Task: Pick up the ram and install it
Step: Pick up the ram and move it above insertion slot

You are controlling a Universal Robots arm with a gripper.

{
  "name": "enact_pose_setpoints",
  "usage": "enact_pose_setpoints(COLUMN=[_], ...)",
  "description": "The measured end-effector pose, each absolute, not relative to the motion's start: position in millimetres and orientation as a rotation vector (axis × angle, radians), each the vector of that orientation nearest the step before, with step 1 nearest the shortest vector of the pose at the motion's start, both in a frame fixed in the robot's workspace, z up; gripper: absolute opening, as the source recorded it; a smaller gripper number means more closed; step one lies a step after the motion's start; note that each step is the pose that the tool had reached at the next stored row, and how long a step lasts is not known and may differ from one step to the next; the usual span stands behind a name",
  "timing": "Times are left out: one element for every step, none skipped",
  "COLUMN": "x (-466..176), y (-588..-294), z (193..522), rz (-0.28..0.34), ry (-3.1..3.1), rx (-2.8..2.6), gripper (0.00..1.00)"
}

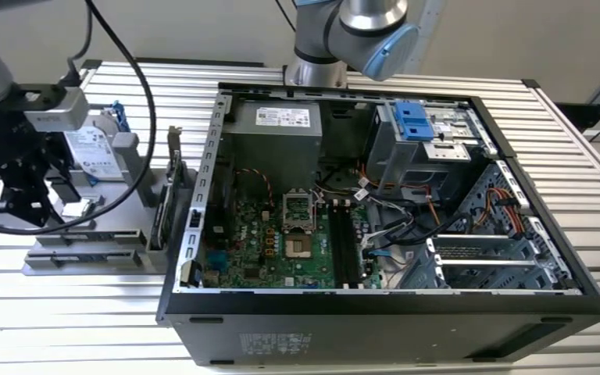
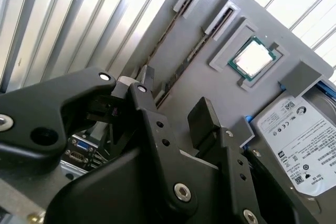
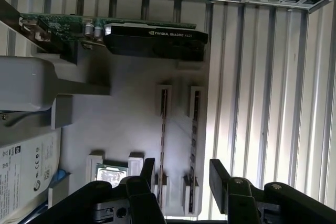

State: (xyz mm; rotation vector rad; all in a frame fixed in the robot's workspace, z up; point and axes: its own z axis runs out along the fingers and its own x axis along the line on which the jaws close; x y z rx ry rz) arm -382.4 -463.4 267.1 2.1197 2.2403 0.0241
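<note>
Two ram sticks stand on edge, side by side, in slots of the grey parts holder (image 3: 131, 114). They are thin and dark: one ram stick (image 3: 163, 129) lies nearer the processor, the other ram stick (image 3: 194, 129) nearer the holder's edge. In the second wrist view they are the ram stick (image 2: 170, 27) and its neighbour (image 2: 194, 53). My gripper (image 3: 182, 178) hovers above one end of the pair, open, its fingers (image 3: 148, 170) straddling both sticks without touching them. The second wrist view shows the gripper (image 2: 173, 100) with nothing between its fingers. In the exterior view the gripper (image 1: 31, 212) hangs over the holder (image 1: 81, 258) at the exterior view's left.
A processor (image 3: 111, 174) and a hard drive (image 2: 302, 140) lie in the same holder. A graphics card (image 3: 155, 38) stands upright at its edge. The open computer case (image 1: 191, 234) sits to the exterior view's right, with black memory slots (image 1: 344, 242) on its motherboard. A slatted metal table (image 1: 71, 328) lies underneath.
</note>
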Motion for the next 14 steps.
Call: enact_pose_setpoints(x=[-382.4, -382.4, -382.4, -382.4, -382.4, -382.4, -382.4, -382.4, -382.4, -382.4, -382.4, -382.4, -382.4, -382.4], y=[-463.4, -463.4, -463.4, -463.4, -463.4, -463.4, -463.4, -463.4, -463.4, -463.4, -463.4, -463.5, -463.4, -463.4], z=[266.3, 265.5, 264.7, 263.9, 263.2, 262.4, 261.6, 260.8, 260.1, 259.3, 258.5, 257.7, 257.0, 256.2], rz=[0.024, 0.024, 0.024, 0.024, 0.024, 0.024, 0.024, 0.024, 0.024, 0.024, 0.024, 0.025, 0.025, 0.025], ry=[2.241, 2.242, 2.243, 2.244, 2.245, 2.246, 2.247, 2.248, 2.249, 2.25, 2.251, 2.252, 2.253, 2.254], rx=[2.119, 2.118, 2.117, 2.116, 2.114, 2.113, 2.112, 2.111, 2.11, 2.109, 2.108, 2.107, 2.106, 2.105], gripper=[1.0, 1.0, 1.0, 1.0, 1.0, 1.0, 1.0, 1.0, 1.0, 1.0, 1.0, 1.0, 1.0, 1.0])
